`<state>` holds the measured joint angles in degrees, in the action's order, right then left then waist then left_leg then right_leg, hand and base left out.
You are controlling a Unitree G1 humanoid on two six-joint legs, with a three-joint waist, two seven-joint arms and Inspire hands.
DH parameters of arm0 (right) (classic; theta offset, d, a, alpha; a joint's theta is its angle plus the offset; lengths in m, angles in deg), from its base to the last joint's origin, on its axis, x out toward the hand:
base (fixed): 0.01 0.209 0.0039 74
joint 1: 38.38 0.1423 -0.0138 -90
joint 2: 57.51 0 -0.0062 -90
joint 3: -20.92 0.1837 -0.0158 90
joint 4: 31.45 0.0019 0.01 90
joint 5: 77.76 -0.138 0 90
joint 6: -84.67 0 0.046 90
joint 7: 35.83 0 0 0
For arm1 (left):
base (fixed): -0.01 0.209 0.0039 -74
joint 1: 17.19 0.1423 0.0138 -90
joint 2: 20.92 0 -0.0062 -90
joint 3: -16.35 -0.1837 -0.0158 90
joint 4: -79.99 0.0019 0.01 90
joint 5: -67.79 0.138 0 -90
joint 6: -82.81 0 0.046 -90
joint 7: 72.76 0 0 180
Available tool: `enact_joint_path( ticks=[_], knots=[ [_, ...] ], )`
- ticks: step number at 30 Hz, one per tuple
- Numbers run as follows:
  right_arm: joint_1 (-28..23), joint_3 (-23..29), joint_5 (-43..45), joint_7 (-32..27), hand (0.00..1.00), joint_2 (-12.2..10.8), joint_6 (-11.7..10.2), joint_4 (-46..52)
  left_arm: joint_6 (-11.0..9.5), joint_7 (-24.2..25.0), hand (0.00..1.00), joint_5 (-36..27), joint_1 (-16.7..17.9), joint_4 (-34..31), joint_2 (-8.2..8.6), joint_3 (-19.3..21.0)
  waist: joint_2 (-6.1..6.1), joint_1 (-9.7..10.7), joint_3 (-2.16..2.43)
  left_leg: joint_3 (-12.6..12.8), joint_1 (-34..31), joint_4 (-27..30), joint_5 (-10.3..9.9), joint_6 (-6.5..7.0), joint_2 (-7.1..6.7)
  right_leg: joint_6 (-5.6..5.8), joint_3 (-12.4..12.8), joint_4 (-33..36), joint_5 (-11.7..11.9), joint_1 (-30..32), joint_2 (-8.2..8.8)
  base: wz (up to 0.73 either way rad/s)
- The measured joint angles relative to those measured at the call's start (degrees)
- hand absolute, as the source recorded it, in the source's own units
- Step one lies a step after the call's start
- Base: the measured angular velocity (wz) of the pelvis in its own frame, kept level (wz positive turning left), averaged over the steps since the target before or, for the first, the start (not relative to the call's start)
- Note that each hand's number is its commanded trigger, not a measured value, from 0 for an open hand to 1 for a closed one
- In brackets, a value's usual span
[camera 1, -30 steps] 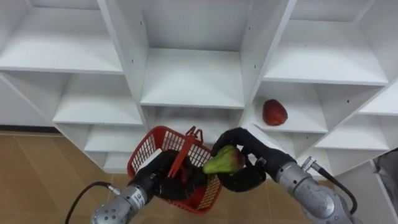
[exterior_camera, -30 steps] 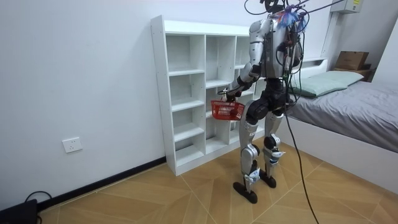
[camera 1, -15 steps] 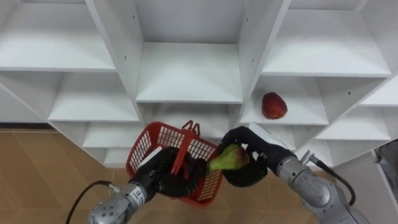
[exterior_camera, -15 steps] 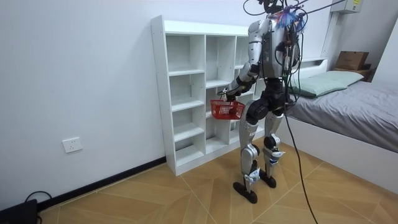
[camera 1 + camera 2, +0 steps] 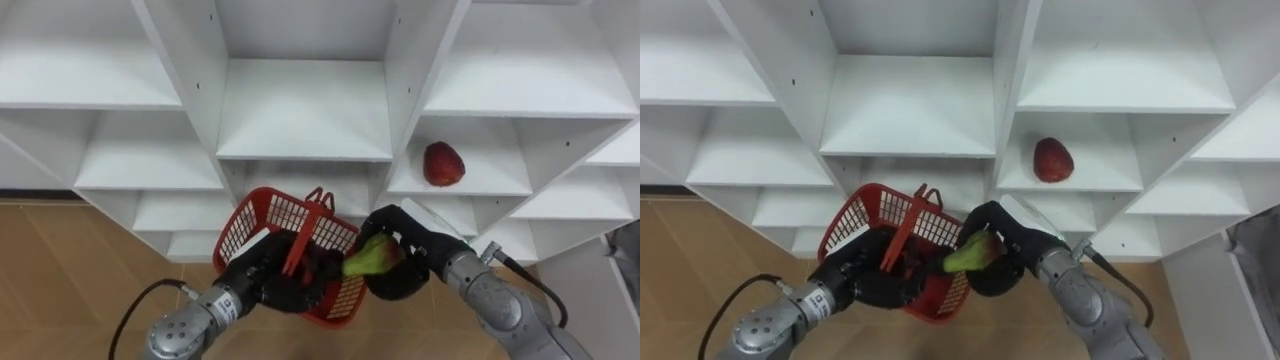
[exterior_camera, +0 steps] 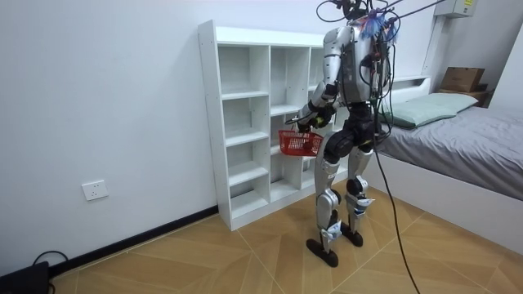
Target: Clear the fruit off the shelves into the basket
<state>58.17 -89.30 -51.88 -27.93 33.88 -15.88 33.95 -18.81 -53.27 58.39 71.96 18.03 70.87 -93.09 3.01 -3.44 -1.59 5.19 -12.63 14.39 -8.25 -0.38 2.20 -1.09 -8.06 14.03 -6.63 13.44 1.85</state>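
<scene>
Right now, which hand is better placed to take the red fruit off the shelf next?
The right. The right hand holds the green fruit at the rim of the red basket and, once emptied, sits just below the red fruit. The left hand is shut on the basket's handle.

Even, soft indoor light fills the room: the white wall (image 6: 106,106) and the closet (image 6: 261,37) stand evenly bright, and shadows on the wood floor (image 6: 245,261) are faint. Within the closet each compartment greys gently toward its back and beneath the shelf above, and the red fruit (image 5: 443,163) throws a small soft shadow on its shelf. In the eye views the closet's uprights splay outward toward the edges.
</scene>
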Motion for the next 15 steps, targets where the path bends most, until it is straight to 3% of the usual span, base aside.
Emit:
enact_joint_path(
  ticks=[9, 15],
  knots=[
    [5.5, -3.3, 2.2, -1.6, 1.0, -0.1, 0.2, -6.8, 0.0, 1.0, 1.0, -0.1, -1.2, 0.1, 0.34, -2.8, -0.19, -0.6, -0.16, -0.1, -0.9, 0.0, 0.0, 0.0, 0.04, -0.08, 0.0, 0.4, 0.0, 1.0, -0.07, 0.0],
    [9.3, -3.4, 6.4, -1.7, 1.0, -1.4, 0.1, -13.5, 0.0, 1.4, 1.0, -0.1, -1.3, 0.1, 0.16, -4.7, -0.21, -0.7, -0.16, -0.1, -0.9, -0.1, 0.0, 0.0, 0.01, -0.09, -0.1, 0.4, 0.0, 1.0, -0.02, 0.0]
  ],
)
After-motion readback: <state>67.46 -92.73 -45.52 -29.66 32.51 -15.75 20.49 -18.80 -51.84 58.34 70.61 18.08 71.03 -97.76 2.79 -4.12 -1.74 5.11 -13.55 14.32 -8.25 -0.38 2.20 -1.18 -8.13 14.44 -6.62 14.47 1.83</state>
